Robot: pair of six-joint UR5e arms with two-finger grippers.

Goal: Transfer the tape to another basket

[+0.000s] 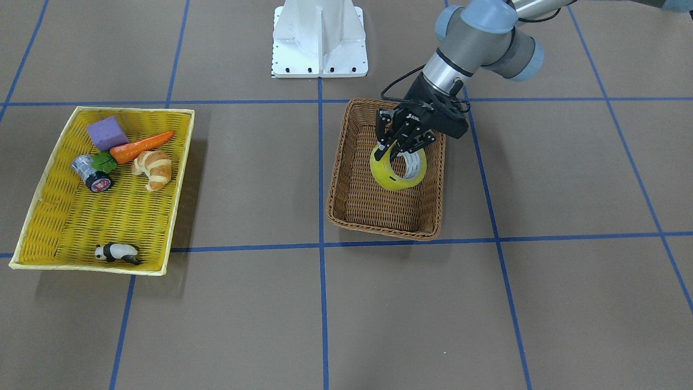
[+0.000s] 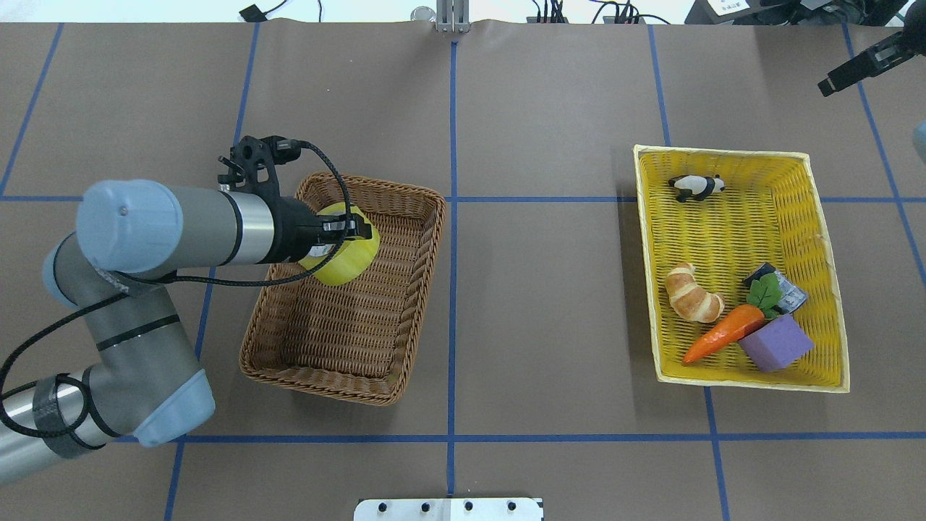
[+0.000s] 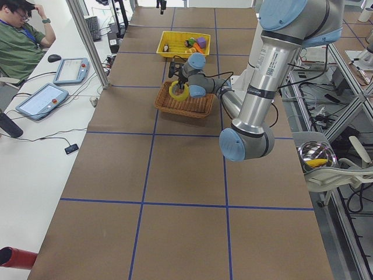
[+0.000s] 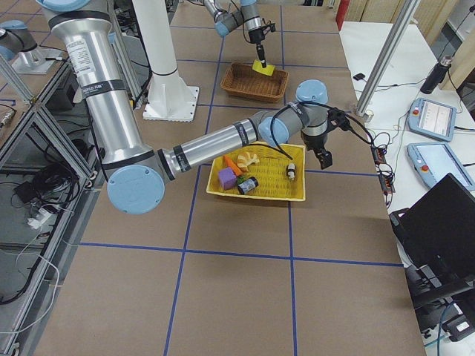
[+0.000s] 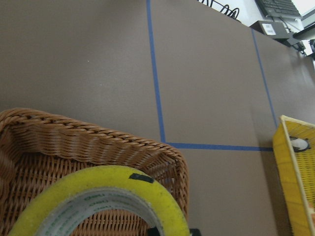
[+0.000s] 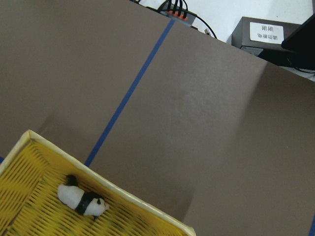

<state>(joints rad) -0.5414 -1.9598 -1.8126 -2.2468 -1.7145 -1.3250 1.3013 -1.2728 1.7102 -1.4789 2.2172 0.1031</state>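
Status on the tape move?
Left gripper jaws shut on tape, held over brown basket. Right gripper off by yellow tray, jaws open. Nothing else in basket.

Left arm reaches forward, left pincer (image 1: 397, 150) clamped on the tape (image 1: 391, 176); right arm extends far out, right pincer (image 2: 832, 83) pointing down, wide open.

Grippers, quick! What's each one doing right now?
Left gripper: closed, holding the tape over the basket.
Right gripper: wide open.
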